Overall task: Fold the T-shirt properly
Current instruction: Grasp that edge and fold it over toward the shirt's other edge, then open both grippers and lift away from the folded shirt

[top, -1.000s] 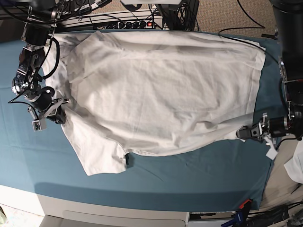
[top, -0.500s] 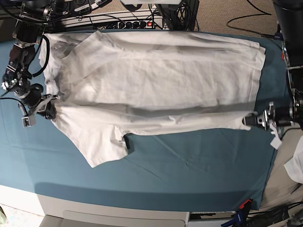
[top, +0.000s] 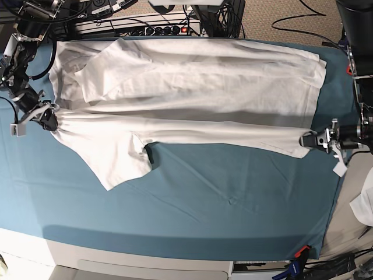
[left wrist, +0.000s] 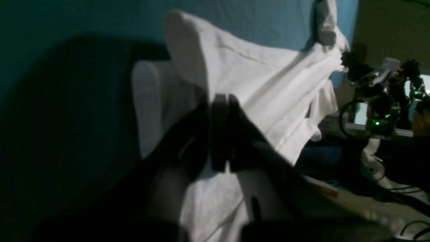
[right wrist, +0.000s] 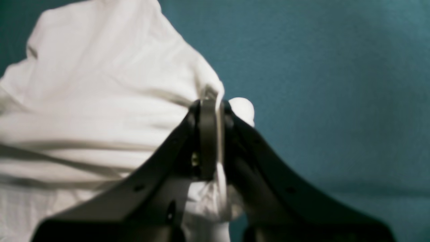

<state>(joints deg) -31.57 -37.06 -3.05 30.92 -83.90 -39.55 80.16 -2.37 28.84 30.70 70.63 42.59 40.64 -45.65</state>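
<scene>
Base view: left claw [top: 307, 140] and right claw [top: 49, 119] each pinch the T-shirt [top: 192, 87] over the teal cloth [top: 233, 204].

A teal cloth [top: 192, 216] covered the desk [top: 145, 265], its white front edge showing below. Behind it ran a power strip [top: 160, 29], tangled cables [top: 303, 17] and beige carpet [top: 268, 14].

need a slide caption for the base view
Both grippers, left and right, pinch the white T-shirt stretched over the teal cloth.
</scene>
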